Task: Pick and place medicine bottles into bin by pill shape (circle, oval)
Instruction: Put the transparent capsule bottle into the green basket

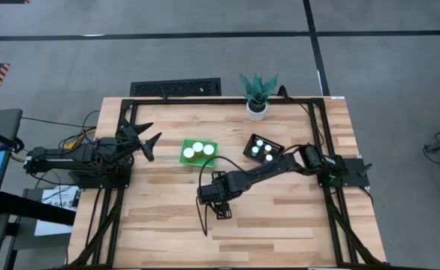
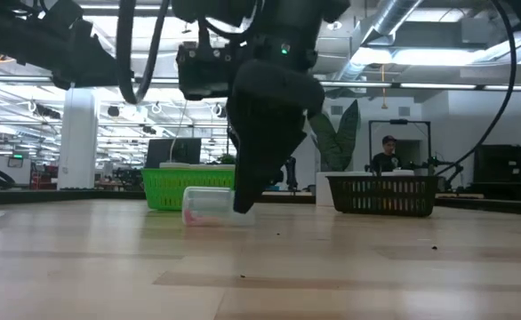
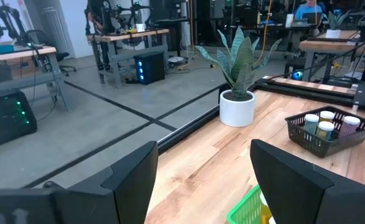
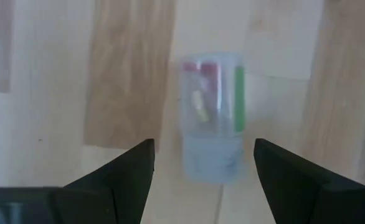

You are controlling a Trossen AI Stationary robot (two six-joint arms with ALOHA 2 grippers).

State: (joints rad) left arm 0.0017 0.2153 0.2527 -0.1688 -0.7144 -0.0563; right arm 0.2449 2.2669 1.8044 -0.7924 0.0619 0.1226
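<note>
Overhead looking down, table-level sideways, two wrist views forward

Both arms (image 1: pixel 257 174) are dark, near-black, built of blocky jointed links. Black cables (image 1: pixel 203 219) loop from the right arm's wrist. A small green indicator light (image 2: pixel 284 49) glows on its wrist housing. The fingers (image 4: pixel 117 180) are matte black, flat, wedge-shaped plates with angular edges.

green bin (image 1: pixel 199 153) | black bin (image 1: pixel 263 149) | bottle (image 4: pixel 211 118) clear, possibly pink-and-green label
</note>
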